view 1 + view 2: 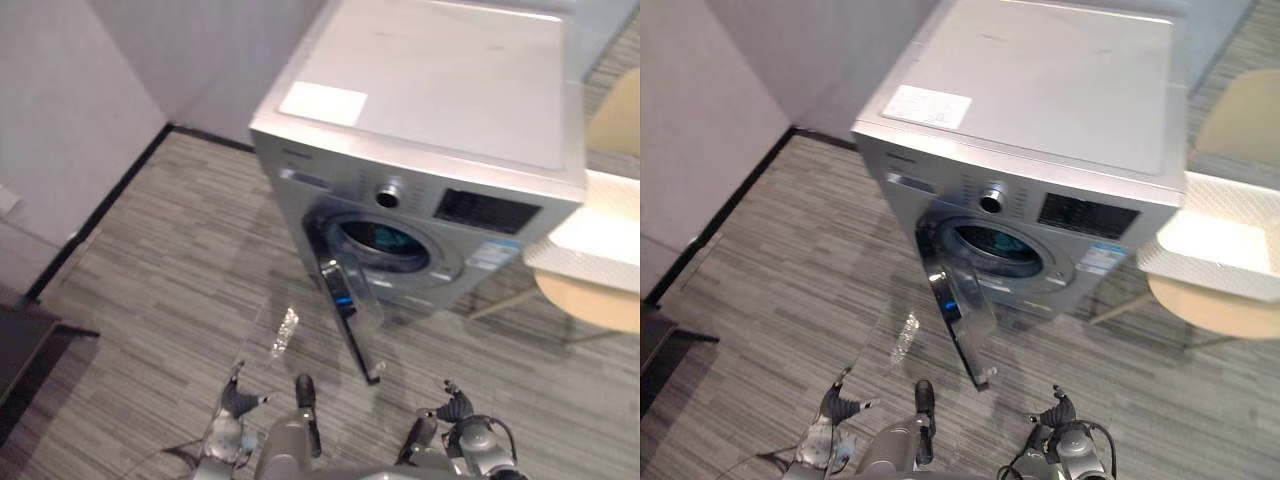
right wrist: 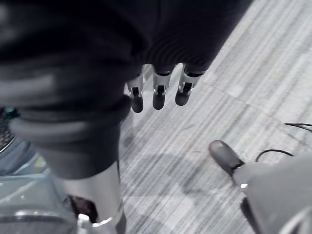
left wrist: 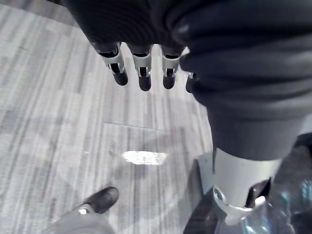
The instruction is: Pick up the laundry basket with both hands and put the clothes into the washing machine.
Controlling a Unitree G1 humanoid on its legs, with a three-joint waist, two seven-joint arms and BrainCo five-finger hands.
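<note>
I can read nothing from where I stand. The washing machine [image 1: 430, 100] has a white label [image 1: 322, 103] on its top, toward the front left corner, but the print on it is too small to make out. On the front, a dark panel [image 1: 487, 211] sits at three o'clock from the knob [image 1: 388, 194], and its markings are a blur. A pale sticker [image 1: 492, 256] lies at four o'clock from the knob, just under the panel, with lettering too fine to tell.
</note>
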